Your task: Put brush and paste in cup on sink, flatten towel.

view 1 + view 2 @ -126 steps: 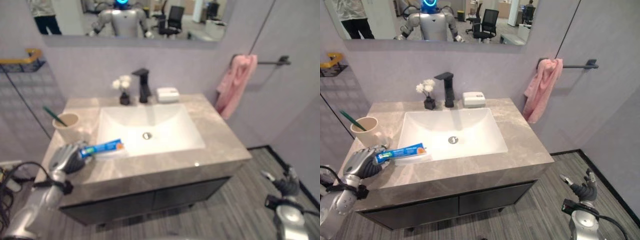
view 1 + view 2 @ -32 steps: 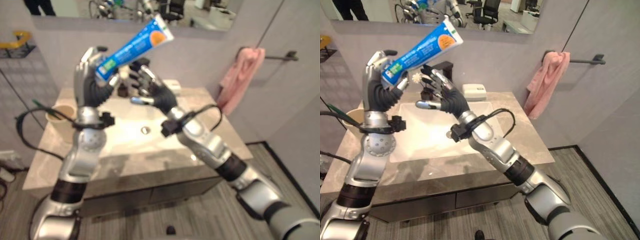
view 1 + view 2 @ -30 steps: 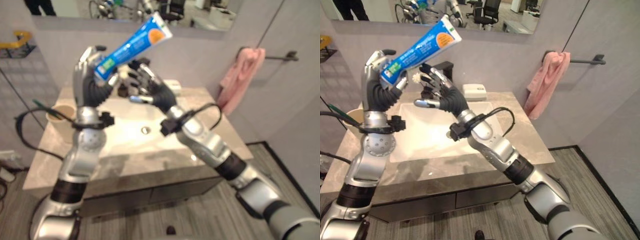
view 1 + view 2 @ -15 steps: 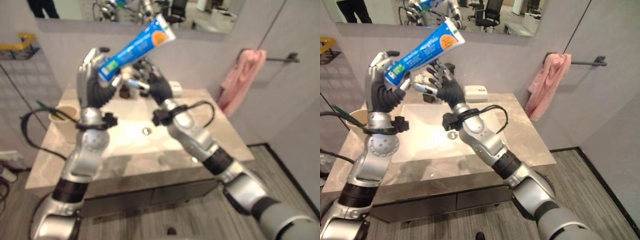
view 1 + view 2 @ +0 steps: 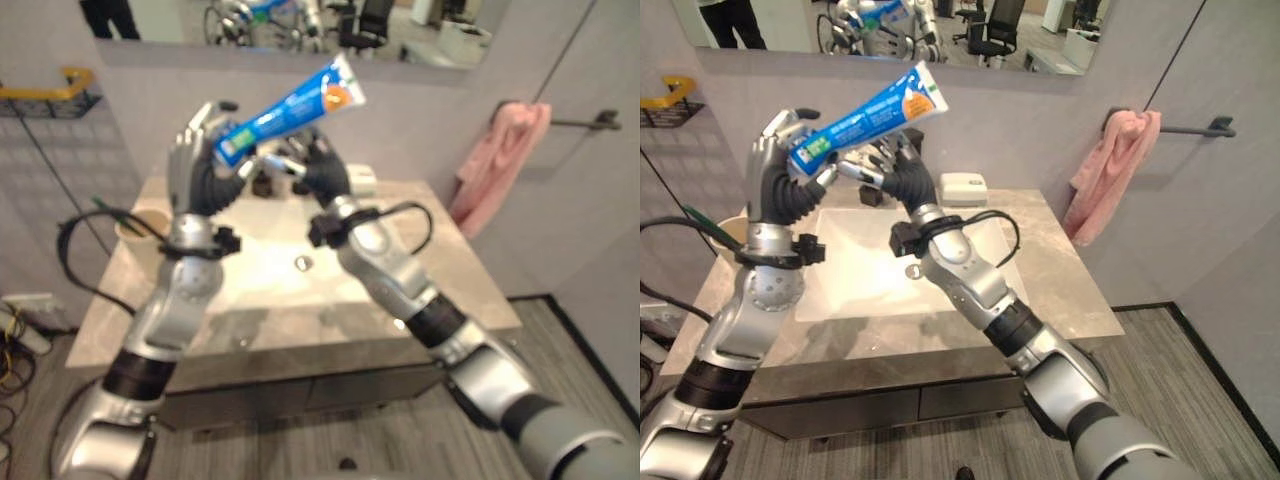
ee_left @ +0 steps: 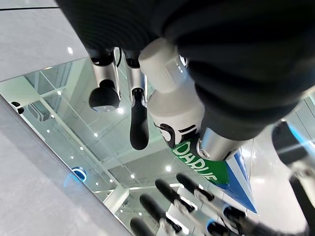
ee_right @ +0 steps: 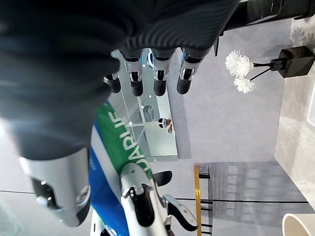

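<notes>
Right eye view, upper left of frame: left hand [image 5: 780, 190] raised high above the counter, fingers curled round the cap end of the blue toothpaste tube [image 5: 868, 115]. Tube tilts up toward upper centre, its flat crimped end crossing the lower edge of the mirror [image 5: 1040, 30]. Left wrist view confirms the grip: white cap [image 6: 165, 73] and green band of the tube sit between palm and fingers.

Right hand [image 5: 890, 175] is raised just beside the left hand, under the tube's lower half. Fingers straight and spread, holding nothing; whether they touch the tube I cannot tell. Right wrist view shows the row of dark fingertips [image 7: 157, 86] extended, with the blue and green tube [image 7: 106, 162] near the thumb.

Cup [image 5: 140, 222], beige, stands on the counter at left centre of the left eye view, beside the white sink basin [image 5: 855, 275]. A green-handled toothbrush [image 5: 100, 204] stands in the cup, leaning out toward the left edge.

Pink towel [image 5: 1105, 175] hangs bunched on the dark wall bar [image 5: 1200, 128] at upper right, well apart from both hands.

At the back of the grey marble counter [image 5: 1060, 290]: a white soap box [image 5: 962, 188] right of the hands, and a small dark vase with white flowers [image 7: 238, 73] seen in the right wrist view.

A yellow rail [image 5: 665, 95] is on the wall at far left.
</notes>
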